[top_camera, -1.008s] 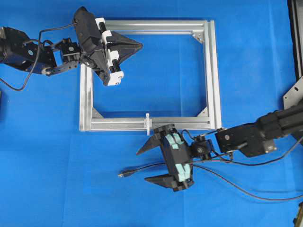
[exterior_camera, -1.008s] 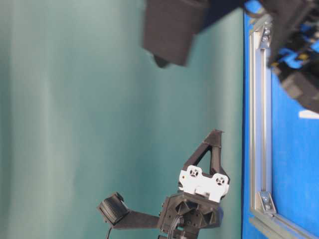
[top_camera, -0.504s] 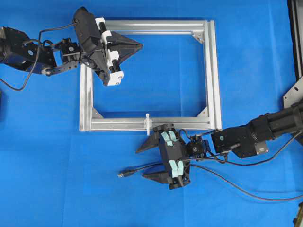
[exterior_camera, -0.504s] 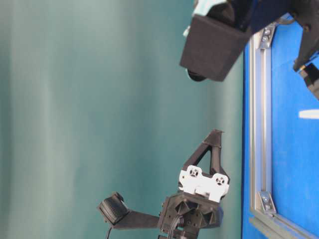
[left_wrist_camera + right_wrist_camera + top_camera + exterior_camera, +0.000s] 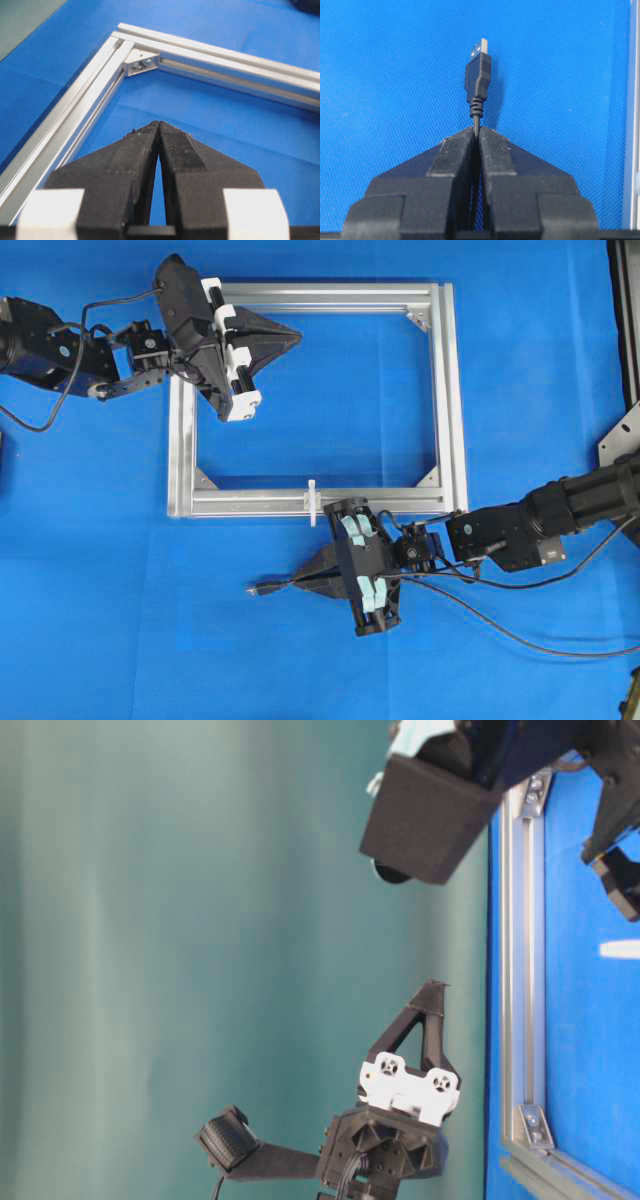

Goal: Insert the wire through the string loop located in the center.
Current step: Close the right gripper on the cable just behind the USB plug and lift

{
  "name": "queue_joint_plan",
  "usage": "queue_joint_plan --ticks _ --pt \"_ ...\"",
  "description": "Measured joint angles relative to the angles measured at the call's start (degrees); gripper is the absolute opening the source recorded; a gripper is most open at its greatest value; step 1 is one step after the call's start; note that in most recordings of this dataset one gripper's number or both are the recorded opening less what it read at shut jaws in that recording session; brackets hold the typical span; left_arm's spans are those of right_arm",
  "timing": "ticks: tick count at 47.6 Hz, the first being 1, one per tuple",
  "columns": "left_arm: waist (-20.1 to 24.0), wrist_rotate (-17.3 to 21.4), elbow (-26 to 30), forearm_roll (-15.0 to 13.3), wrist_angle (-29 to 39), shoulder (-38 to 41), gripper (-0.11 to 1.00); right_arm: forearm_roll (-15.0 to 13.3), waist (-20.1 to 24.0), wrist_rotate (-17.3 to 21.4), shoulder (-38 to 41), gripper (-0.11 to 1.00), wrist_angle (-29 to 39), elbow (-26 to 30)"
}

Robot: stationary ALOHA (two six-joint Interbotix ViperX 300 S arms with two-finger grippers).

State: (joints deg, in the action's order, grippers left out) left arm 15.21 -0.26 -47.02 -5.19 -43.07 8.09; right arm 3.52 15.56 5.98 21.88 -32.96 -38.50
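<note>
The wire (image 5: 285, 586) lies on the blue mat below the frame, its plug tip (image 5: 256, 589) pointing left. My right gripper (image 5: 305, 582) is shut on the wire just behind the plug (image 5: 478, 75), which sticks out beyond the fingertips (image 5: 465, 137). The string loop (image 5: 312, 502), small and white, stands on the near bar of the silver frame (image 5: 450, 390), a little above the right gripper. My left gripper (image 5: 296, 336) is shut and holds nothing, hovering over the frame's upper left corner (image 5: 142, 61).
The wire's free length (image 5: 500, 635) trails right across the mat toward the right edge. The right arm (image 5: 560, 515) reaches in from the right. A dark metal stand (image 5: 625, 430) sits at the right edge.
The right gripper's jaws closed from wide open onto the wire behind the plug, and the gripper shifted slightly left. The left arm stayed still.
</note>
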Motion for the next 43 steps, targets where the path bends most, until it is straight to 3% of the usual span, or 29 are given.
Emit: queue_joint_plan --ticks 13,43 --pt "0.00 0.00 0.00 0.09 0.00 0.00 0.00 0.09 0.00 0.09 -0.88 -0.02 0.79 -0.18" --pt "0.00 0.00 0.00 0.09 0.00 0.00 0.00 0.00 0.09 0.18 -14.59 -0.02 14.33 -0.26"
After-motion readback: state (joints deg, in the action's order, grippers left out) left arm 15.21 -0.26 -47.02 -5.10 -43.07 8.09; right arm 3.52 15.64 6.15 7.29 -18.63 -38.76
